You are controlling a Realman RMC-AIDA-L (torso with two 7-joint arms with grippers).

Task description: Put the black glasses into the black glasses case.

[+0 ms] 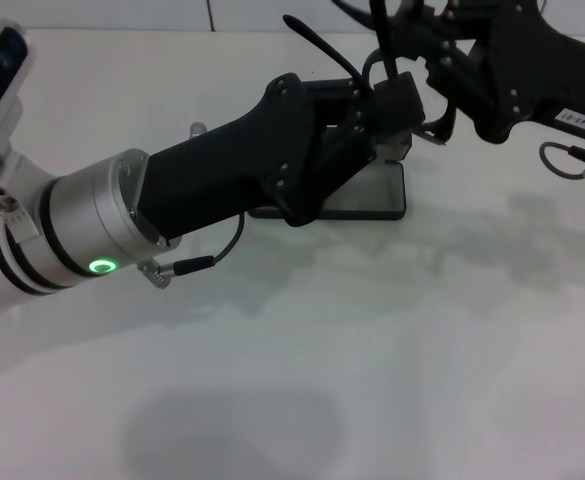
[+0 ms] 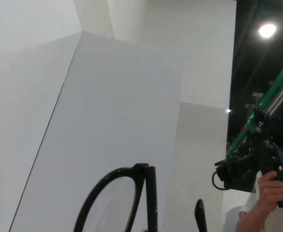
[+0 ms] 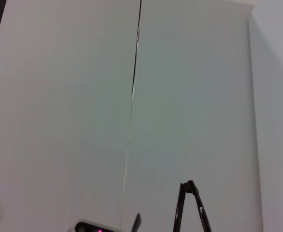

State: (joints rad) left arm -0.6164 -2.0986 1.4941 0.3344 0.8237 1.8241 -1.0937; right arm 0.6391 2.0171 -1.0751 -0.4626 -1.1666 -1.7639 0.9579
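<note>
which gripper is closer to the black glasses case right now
Left. The left gripper hangs directly over the black glasses case on the table; the right gripper is about as high, off toward its far right end.

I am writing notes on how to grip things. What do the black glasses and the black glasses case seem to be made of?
The black glasses: probably thin plastic, glossy black, since the rim reflects a bright line; the lens looks clear. The black glasses case, under both arms: apparently a rigid shell with a dark border and a dull grey inner surface, but it is mostly hidden, so the material stays open.
</note>
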